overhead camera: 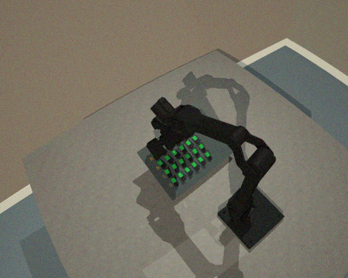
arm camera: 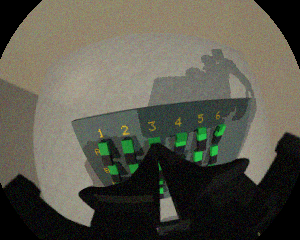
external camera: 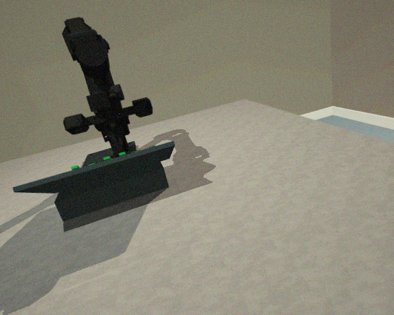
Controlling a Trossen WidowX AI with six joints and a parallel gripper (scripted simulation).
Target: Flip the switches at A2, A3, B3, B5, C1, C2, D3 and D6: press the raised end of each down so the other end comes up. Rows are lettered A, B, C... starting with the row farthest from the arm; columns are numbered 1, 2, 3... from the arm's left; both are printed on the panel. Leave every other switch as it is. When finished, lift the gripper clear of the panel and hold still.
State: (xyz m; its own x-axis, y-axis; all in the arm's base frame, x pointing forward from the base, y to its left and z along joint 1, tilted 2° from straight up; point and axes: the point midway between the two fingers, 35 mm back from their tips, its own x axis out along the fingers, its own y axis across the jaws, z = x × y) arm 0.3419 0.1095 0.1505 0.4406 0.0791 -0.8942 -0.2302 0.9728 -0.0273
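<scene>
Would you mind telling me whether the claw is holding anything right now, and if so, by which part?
Nothing is held. The claw is shut with nothing between its fingers, its closed tip pointing down at the switch panel near column 3.

In the top view, the black arm (overhead camera: 198, 122) covers the upper left corner of the switch board (overhead camera: 180, 163), so the switches there are hidden. The yellow letters along its left edge are too small to read well.

In the side view, only the back of the board (external camera: 112, 184) shows; a few green bits peek over its top edge.

In the wrist view, the closed gripper (arm camera: 158, 155) hides the middle switches, and the frame's round black border cuts off the corners.
</scene>
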